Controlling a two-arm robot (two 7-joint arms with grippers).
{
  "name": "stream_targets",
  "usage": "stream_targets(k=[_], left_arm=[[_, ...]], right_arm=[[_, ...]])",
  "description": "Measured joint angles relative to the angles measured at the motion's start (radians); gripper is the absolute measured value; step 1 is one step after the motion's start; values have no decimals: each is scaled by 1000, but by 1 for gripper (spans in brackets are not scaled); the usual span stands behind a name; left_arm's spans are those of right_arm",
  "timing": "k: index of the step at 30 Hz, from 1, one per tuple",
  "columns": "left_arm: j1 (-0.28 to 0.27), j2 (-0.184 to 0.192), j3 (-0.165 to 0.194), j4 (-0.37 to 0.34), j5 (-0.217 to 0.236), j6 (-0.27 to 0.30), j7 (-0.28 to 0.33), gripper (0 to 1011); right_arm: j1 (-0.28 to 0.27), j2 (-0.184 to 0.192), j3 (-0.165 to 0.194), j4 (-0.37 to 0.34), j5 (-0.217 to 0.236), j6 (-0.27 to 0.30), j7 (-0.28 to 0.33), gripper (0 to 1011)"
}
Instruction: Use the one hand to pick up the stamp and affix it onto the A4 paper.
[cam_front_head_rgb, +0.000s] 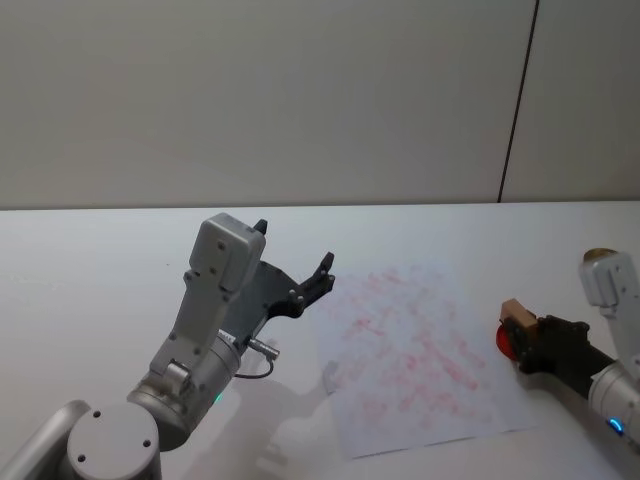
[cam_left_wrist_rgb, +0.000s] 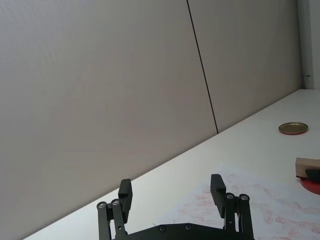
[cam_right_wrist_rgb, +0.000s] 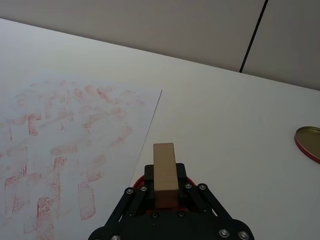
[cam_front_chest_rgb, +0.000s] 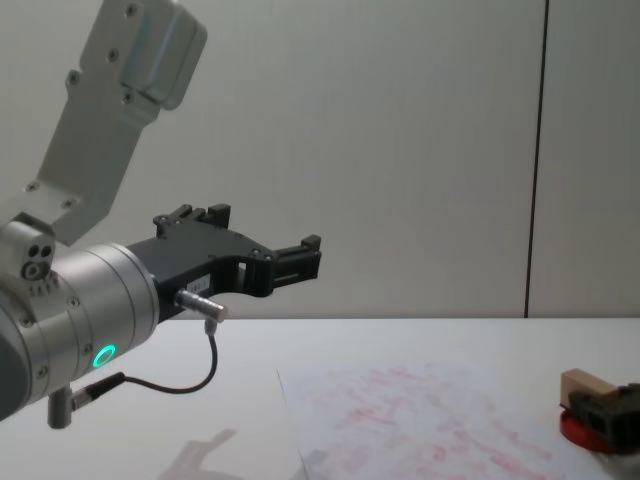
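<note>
With the stamp (cam_right_wrist_rgb: 164, 170) still between its fingers, the right gripper (cam_front_head_rgb: 530, 338) is releasing the wooden block onto the red ink pad (cam_front_head_rgb: 507, 341), just beside the right edge of the A4 paper (cam_front_head_rgb: 415, 350), so by my reading the block is set down while opening the fingers the rest of the way is left. The left gripper (cam_front_head_rgb: 292, 268) hangs idle above the table near the paper's left edge, fingers spread and empty. The wrist views add a gold lid (cam_right_wrist_rgb: 309, 142) lying well apart from the paper.
</note>
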Motion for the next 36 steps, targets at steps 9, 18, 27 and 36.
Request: stream_targets(k=[9, 18, 27, 36], left_arm=[[0, 0, 0, 0, 0, 0, 0, 993], [0, 0, 0, 0, 0, 0, 0, 993], [0, 0, 0, 0, 0, 0, 0, 993], [0, 0, 0, 0, 0, 0, 0, 993]], right_arm=[[-5, 3, 1, -1, 2, 7, 0, 381], [-9, 4, 3, -7, 10, 4, -5, 705], [-21, 9, 6, -39, 15, -36, -10, 937], [-50, 19, 8, -133, 12, -70, -27, 1003]])
